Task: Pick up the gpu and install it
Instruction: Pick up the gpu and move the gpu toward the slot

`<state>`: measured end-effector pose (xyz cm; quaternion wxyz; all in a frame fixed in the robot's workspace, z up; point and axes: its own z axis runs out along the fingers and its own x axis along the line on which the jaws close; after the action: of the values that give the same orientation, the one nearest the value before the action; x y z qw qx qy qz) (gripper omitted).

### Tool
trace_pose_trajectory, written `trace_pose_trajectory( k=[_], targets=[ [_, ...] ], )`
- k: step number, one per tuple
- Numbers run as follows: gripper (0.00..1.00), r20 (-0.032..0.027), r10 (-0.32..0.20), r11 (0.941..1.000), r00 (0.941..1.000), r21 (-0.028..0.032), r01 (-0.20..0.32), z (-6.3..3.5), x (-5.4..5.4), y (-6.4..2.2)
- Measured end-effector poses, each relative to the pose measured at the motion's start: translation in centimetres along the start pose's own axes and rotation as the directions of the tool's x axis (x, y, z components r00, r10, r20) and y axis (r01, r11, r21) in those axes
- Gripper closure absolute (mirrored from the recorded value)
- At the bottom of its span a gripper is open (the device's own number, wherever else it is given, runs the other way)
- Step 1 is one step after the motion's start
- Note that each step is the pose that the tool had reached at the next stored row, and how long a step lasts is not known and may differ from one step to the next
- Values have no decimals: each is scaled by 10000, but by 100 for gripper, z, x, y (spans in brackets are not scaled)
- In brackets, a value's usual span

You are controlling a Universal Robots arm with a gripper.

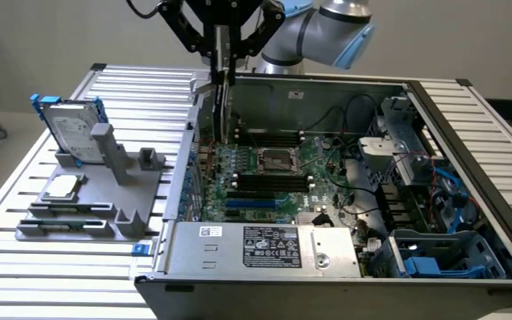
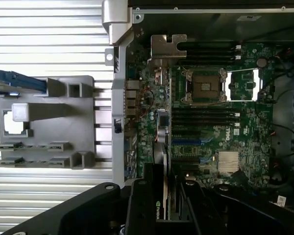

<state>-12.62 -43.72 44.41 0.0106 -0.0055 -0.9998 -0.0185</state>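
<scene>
While the end effector (image 1: 224,53) hangs over the open case (image 1: 443,127), its fingers are closed narrow on the top of the gpu (image 1: 227,107). The card hangs upright and edge-on in the exterior view. It sits just inside the case wall on that view's left, above the rear of the motherboard (image 1: 274,173). In the wrist view the gpu (image 2: 159,196) runs away from the camera, its black shroud between the fingers. The pick looks done, and the step in hand is carrying the card down toward the board. Whether its lower end touches anything I cannot tell. Seating it would call for squaring the contact edge over a slot (image 1: 249,200), with the bracket against the rear wall and a straight, even press. A tilted card could jam.
</scene>
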Motion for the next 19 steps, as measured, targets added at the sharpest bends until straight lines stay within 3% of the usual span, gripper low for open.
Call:
trace_pose_trajectory(
  k=[19],
  targets=[
    [74,-1,-1,10000,10000,34,1,320,-868,4]
  ],
)
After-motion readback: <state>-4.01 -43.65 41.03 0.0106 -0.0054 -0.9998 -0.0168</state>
